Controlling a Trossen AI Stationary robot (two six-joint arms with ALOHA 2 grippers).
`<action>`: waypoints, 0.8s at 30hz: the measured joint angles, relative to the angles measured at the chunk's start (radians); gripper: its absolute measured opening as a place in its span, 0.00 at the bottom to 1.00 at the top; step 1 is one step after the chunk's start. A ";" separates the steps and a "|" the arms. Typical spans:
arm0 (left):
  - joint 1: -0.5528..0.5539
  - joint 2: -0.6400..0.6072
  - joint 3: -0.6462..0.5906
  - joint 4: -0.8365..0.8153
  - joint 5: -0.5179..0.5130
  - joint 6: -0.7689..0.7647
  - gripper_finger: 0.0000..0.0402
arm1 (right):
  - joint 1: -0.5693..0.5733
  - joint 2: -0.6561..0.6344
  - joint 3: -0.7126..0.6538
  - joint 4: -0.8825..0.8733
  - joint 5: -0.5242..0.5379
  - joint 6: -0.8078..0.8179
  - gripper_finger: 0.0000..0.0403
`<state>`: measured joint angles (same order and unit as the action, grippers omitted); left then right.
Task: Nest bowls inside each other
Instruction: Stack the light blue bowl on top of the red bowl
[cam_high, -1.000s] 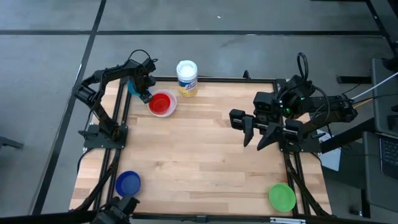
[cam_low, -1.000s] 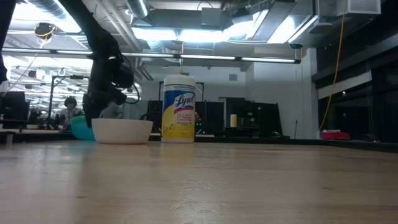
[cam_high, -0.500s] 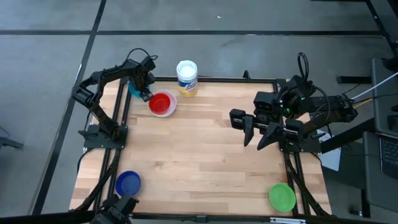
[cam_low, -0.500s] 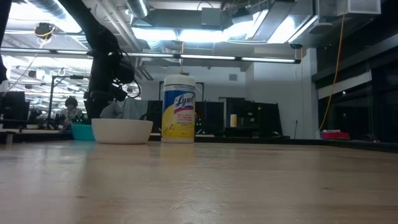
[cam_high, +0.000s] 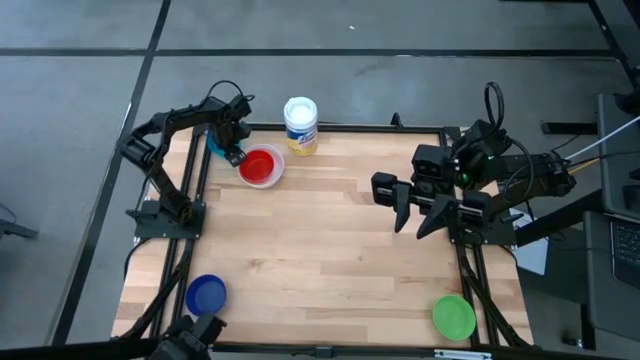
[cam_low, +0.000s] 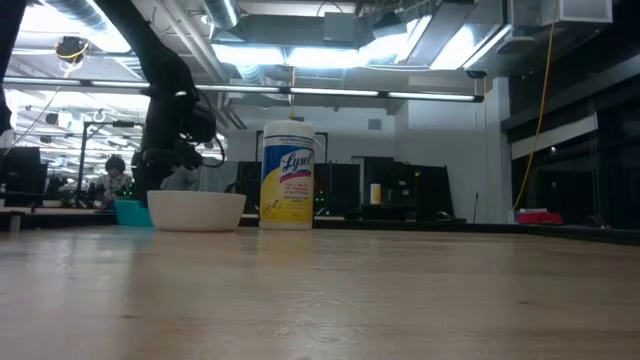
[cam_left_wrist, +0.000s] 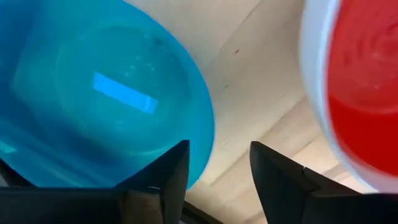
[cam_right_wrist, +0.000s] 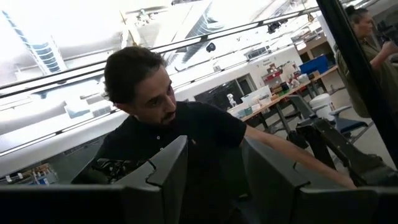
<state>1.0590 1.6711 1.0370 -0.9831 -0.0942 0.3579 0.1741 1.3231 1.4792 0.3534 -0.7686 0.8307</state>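
Observation:
A red bowl (cam_high: 259, 166) sits nested in a white bowl (cam_low: 196, 210) at the table's far left. Just left of them a teal bowl (cam_left_wrist: 106, 93) rests flat on its base by the far left corner. My left gripper (cam_left_wrist: 217, 168) points down, open, astride the teal bowl's rim on the side toward the white bowl. A dark blue bowl (cam_high: 206, 295) sits at the near left and a green bowl (cam_high: 453, 316) at the near right. My right gripper (cam_high: 410, 228) hangs open, high over the table's right side, with nothing in it. My left gripper comes from above, with one finger (cam_left_wrist: 166, 171) inside the teal bowl and the other outside its rim (cam_left_wrist: 206, 146). I cannot tell whether either finger touches the rim. The bowl stands on the table.
A tall white wipes container (cam_high: 300, 124) with a yellow-and-blue label stands at the far edge, right of the white bowl. The wooden table (cam_high: 330, 260) is bare across its middle. A person in a black shirt (cam_right_wrist: 186, 137) shows beyond the table in the right wrist view.
The teal bowl, tipped with one side raised a second ago, has settled flat on the table beside the white bowl. My left gripper has stayed over it.

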 joint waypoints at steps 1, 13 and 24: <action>-0.005 0.007 0.000 0.002 -0.016 -0.007 0.39 | 0.000 0.000 0.000 0.001 0.003 0.000 0.39; -0.020 -0.005 0.001 -0.007 -0.041 -0.092 0.01 | 0.030 0.000 0.000 0.007 0.011 0.004 0.38; -0.258 -0.315 0.146 -0.282 0.004 -0.157 0.01 | 0.046 -0.012 0.000 0.006 -0.035 -0.059 0.35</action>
<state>0.8006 1.3560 1.1833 -1.2649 -0.0903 0.2007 0.2199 1.3113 1.4792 0.3599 -0.8040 0.7716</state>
